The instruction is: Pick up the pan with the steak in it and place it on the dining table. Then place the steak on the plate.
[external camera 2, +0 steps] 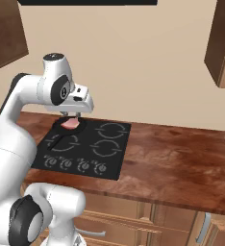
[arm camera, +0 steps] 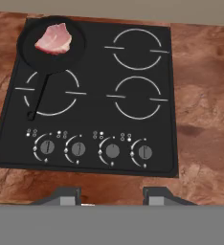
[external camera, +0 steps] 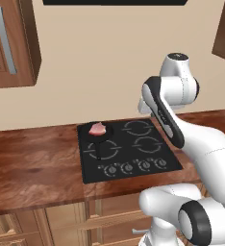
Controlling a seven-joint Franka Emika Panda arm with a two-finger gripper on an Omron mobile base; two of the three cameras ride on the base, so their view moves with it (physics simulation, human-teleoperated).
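Observation:
The black pan sits on the back left burner of the stovetop, its straight handle pointing toward the knobs. The pinkish steak lies inside the pan, which also shows in the left base view with the steak, and in the right base view with the steak. My gripper hangs high above the front edge of the stovetop, open, fingertips apart with nothing between them. The dining table and the plate are out of view.
The black stovetop has four burner rings and a row of knobs along its front. It is set into a reddish-brown wood counter backed by a beige wall. Wall cabinets hang left and right, with drawers below.

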